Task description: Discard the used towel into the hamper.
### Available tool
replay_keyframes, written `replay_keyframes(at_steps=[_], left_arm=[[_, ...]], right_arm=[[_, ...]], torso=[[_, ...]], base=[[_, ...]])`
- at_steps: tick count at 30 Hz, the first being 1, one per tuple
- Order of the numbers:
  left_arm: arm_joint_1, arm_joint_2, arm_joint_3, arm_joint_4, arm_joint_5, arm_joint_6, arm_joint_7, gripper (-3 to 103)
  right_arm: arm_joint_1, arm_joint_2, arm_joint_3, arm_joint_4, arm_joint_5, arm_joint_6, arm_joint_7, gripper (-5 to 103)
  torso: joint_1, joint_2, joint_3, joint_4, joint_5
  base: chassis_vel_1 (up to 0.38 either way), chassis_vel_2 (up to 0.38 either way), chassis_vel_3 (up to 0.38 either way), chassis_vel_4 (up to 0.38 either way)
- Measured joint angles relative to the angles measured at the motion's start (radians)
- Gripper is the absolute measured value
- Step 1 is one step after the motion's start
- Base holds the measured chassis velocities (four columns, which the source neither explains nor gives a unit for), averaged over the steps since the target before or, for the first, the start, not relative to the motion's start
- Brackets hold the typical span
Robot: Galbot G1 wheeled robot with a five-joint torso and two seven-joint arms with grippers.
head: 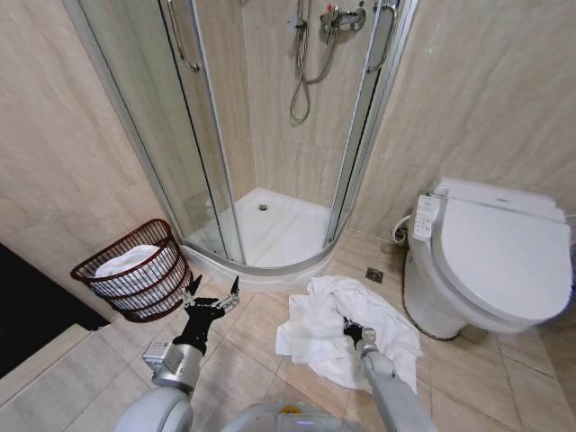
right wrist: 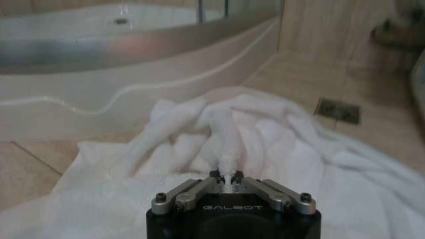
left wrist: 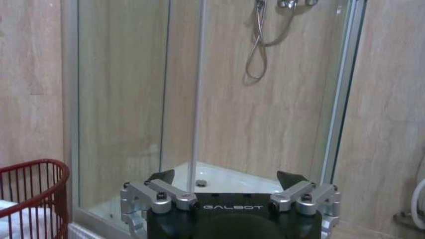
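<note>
A white towel [head: 345, 328] lies crumpled on the tiled floor between the shower base and the toilet. My right gripper [head: 351, 333] is down on it and shut on a pinched ridge of the towel [right wrist: 229, 149]. The hamper [head: 135, 270], a dark reddish-brown wire basket, stands at the left against the wall with white cloth inside; its rim [left wrist: 40, 179] also shows in the left wrist view. My left gripper [head: 212, 292] hangs open just right of the hamper, holding nothing, its fingers [left wrist: 162, 177] spread wide.
The curved glass shower enclosure [head: 270, 135] with its raised base [head: 270, 265] stands straight ahead. A white toilet [head: 490, 256] sits at the right. A floor drain [head: 375, 275] lies near the towel. Bare floor tiles run between hamper and towel.
</note>
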Motion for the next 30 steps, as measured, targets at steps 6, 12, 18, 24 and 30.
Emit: replay_keyframes(at_steps=[6, 12, 18, 24, 30], left_arm=[[0.0, 0.0, 0.0, 0.0, 0.0, 0.0, 0.0, 100], [0.0, 0.0, 0.0, 0.0, 0.0, 0.0, 0.0, 100], [0.0, 0.0, 0.0, 0.0, 0.0, 0.0, 0.0, 100], [0.0, 0.0, 0.0, 0.0, 0.0, 0.0, 0.0, 100], [0.0, 0.0, 0.0, 0.0, 0.0, 0.0, 0.0, 100]], right_arm=[[-0.083, 0.009, 0.067, 0.103, -0.081, 0.077, -0.005, 2], [-0.186, 0.016, 0.115, 0.252, -0.087, 0.105, -0.016, 2], [-0.297, 0.03, 0.157, 0.447, -0.073, 0.128, -0.017, 2], [-0.371, 0.029, 0.18, 0.602, -0.041, 0.137, -0.013, 2], [-0.441, 0.026, 0.207, 0.756, 0.033, 0.192, -0.023, 2]], torso=[[0.0, 0.0, 0.0, -0.0001, -0.0004], [0.0, 0.0, 0.0, -0.0001, -0.0005], [0.0, 0.0, 0.0, 0.0, -0.0005], [0.0, 0.0, 0.0, -0.0001, -0.0004], [0.0, 0.0, 0.0, -0.0001, -0.0001]], base=[[0.0, 0.0, 0.0, 0.0], [0.0, 0.0, 0.0, 0.0], [0.0, 0.0, 0.0, 0.0], [0.0, 0.0, 0.0, 0.0], [0.0, 0.0, 0.0, 0.0]])
